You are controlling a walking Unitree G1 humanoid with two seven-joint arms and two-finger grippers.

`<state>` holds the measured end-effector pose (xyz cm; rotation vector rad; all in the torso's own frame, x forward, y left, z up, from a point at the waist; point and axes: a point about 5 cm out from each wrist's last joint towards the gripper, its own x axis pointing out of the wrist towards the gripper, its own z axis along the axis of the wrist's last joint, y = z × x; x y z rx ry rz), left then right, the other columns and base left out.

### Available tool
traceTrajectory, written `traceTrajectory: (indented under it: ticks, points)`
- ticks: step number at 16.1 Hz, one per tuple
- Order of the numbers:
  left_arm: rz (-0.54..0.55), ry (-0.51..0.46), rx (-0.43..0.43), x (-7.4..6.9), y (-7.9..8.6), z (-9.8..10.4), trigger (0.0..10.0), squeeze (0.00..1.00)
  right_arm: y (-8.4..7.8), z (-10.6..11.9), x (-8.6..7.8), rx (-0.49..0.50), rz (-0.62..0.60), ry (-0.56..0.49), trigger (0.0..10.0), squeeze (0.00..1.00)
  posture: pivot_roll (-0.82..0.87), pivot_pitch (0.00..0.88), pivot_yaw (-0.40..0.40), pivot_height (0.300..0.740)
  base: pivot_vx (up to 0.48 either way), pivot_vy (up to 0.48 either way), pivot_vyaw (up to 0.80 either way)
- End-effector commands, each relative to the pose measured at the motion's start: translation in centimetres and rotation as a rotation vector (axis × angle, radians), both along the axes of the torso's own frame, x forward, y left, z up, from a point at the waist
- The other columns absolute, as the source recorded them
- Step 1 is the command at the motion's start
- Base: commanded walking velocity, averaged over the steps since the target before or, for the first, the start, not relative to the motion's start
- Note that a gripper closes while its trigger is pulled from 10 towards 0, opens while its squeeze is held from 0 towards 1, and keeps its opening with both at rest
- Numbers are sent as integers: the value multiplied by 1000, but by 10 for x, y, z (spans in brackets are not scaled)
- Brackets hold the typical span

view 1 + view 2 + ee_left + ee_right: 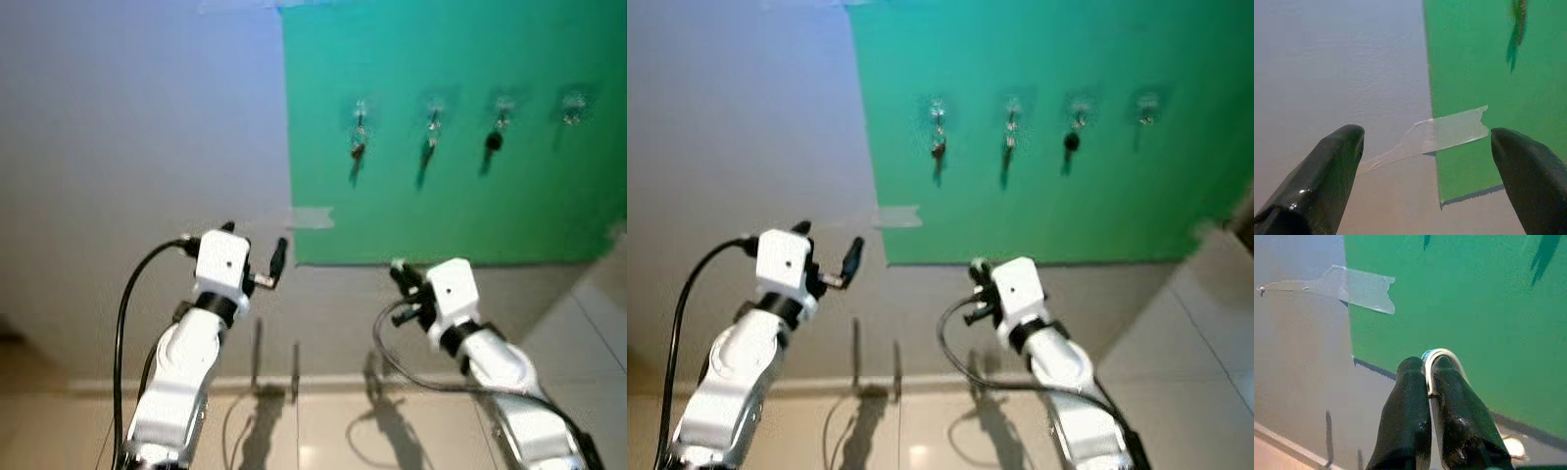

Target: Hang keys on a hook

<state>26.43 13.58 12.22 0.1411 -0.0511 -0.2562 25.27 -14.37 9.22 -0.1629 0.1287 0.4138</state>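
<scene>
1. No brand, label or readable writing can be made out on any surface.
2. A large green sheet (451, 127) is fixed flat to a pale grey wall (137, 147). A strip of clear tape (1444, 134) crosses the sheet's left edge near its lower corner, sticking it to the wall.
3. Four small clear hooks sit in a level row high on the green sheet. The first hook from the left (360, 111), the second hook (434, 110) and the third hook (503, 108) each carry a small dark hanging item, too blurred to identify. The fourth hook (573, 106), furthest right, looks bare.
4. The left gripper (1425, 147) is raised towards the wall beside the sheet's left edge, its two black fingers (1332, 171) spread wide apart with nothing between them.
5. The right gripper (1429, 364) is raised below the sheet's lower edge, its two black fingers (1405, 411) pressed together on a cream-white strap, whose loop pokes out at the fingertips. The keys themselves cannot be seen.
6. The held strap is well below the row of hooks and to the left of the bare one.
7. Below the sheet the wall continues down to a pale skirting board (333, 384) and a glossy cream tiled floor (343, 431). Open wall lies between both grippers and the hooks.
</scene>
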Motion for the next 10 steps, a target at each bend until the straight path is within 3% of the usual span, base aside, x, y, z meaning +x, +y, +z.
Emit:
traceTrajectory:
  ticks: [1, 3, 7, 10]
  points:
    - [25, -4, 17, 1, 5, 0, 10000, 0, 4, 8, 2, 3, 19, -40, 10000, 0, -55, 0, 23, 740, 0, -428, 0]
    - [24, -4, 16, 1, 3, -1, 10000, 0, 3, 9, 2, -10, 20, -43, 10000, 0, -61, 0, 23, 740, 0, -433, 0]
    - [21, -8, 16, 3, 2, 0, 10000, 0, 3, 10, 3, -17, 17, -45, 10000, 0, -68, 0, 27, 740, 0, -439, 800]
    - [10, -13, 14, 6, 0, 1, 10000, 0, 0, 10, 1, 8, -10, -37, 10000, 0, -85, 0, 46, 740, 0, -440, 0]
